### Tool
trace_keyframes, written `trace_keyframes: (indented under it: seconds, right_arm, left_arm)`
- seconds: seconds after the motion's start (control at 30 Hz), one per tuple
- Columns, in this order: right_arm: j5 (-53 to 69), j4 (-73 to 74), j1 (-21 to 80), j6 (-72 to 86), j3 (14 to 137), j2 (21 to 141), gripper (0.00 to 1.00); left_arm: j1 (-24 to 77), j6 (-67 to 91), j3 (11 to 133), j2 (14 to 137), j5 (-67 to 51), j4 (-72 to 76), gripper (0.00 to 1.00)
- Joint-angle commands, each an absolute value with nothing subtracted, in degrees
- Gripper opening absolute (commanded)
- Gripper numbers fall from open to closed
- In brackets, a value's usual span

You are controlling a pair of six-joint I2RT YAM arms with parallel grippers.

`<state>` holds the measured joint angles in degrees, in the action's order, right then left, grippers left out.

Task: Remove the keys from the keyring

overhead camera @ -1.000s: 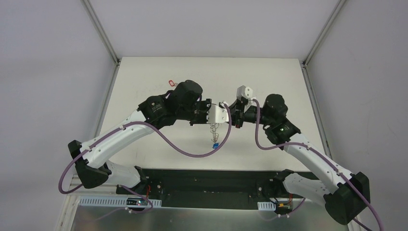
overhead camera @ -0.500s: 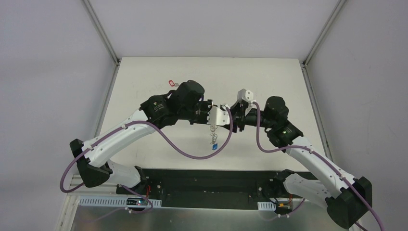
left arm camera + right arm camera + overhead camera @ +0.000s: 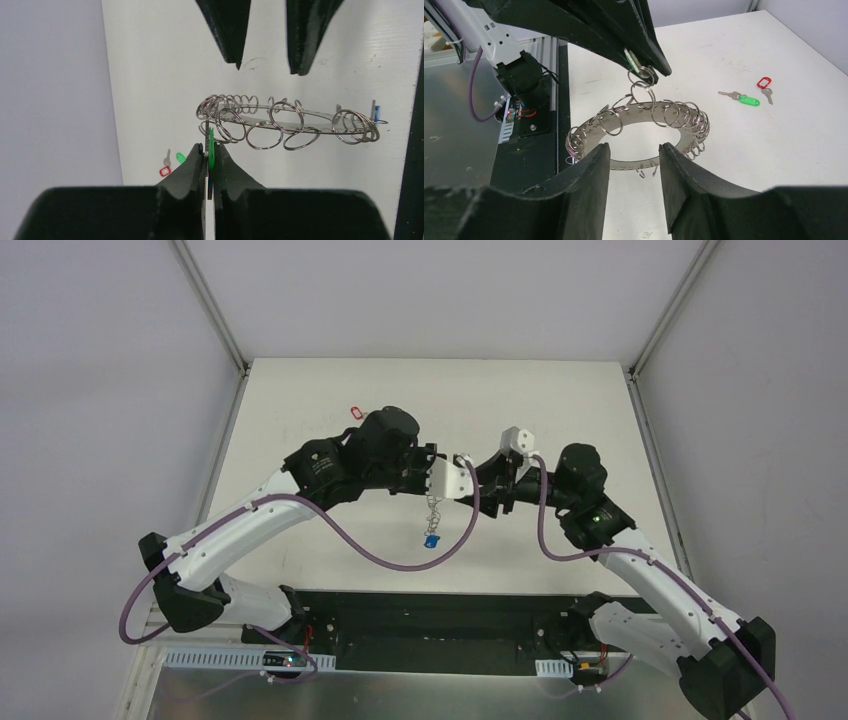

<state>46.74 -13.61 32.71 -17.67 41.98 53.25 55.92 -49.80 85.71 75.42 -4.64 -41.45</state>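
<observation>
The left tool (image 3: 210, 147) is clamped shut on a green-tagged key (image 3: 211, 142), pinching its tag and blade between two black fingers at the bottom centre of the left wrist view. From that key a short chain of wire loops (image 3: 642, 80) runs down to the keyring (image 3: 280, 121), which hangs from it.

In the left wrist view the keyring lies edge-on across the middle of the frame, with many more loops crowded along its rim. A blue-tagged key (image 3: 376, 111) shows at its far right end. In the top view the keyring dangles near frame centre, just below where the two tools meet, and the blue tag is its lowest part.

The right tool (image 3: 634, 146) stands open. Its two fingers are parted in the lower middle of the right wrist view with nothing gripped, and the keyring shows beyond the gap. In the left wrist view its tips point down from the top edge, near the keyring but apart from it.

On the white surface (image 3: 804, 150) lie two freed keys, a red-tagged key (image 3: 764, 82) and a loose green-tagged key (image 3: 749, 101). They lie near each other at the right of the right wrist view, well apart from the keyring.
</observation>
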Motion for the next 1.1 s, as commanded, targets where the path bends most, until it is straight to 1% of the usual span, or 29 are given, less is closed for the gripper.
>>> trace_keyframes:
  seconds: [0.0,0.13,0.3,0.43,0.6,0.77,0.83,0.93,1.07]
  right_arm:
    - [44.6,-19.8,32.8,-13.7,43.8,53.0,0.48]
    - [40.2,-20.3,33.8,-11.5,42.9,52.1,0.52]
    - [36.2,-21.5,34.3,-11.1,40.5,50.3,0.54]
    - [35.2,-23.4,34.5,-11.0,38.3,49.7,0.54]
    - [35.8,-27.3,35.2,-11.2,34.8,49.4,0.53]
    - [36.8,-27.8,36.7,-12.9,33.4,49.5,0.52]
    - [36.1,-27.5,37.1,-13.6,33.1,49.2,0.52]
    - [35.9,-27.5,37.2,-14.5,32.2,48.0,0.51]
    - [37.0,-26.8,37.2,-15.5,30.8,45.6,0.49]
  left_arm:
    - [56.3,-44.3,90.0,76.2,3.2,-39.5,0.00]
    - [56.3,-39.9,89.9,76.9,6.7,-39.6,0.00]
    - [56.4,-32.3,90.9,78.3,13.2,-42.1,0.00]
    - [56.4,-24.9,96.4,82.3,16.3,-51.4,0.00]
    - [56.3,-13.6,105.2,89.8,16.2,-66.5,0.00]
    - [56.4,-5.7,116.0,99.5,11.6,-82.0,0.00]
    - [56.4,-3.5,119.3,102.1,9.2,-85.7,0.00]
    - [56.1,-1.4,121.0,103.2,4.1,-87.2,0.00]
    - [54.0,-0.2,120.5,103.5,-5.9,-86.2,0.00]
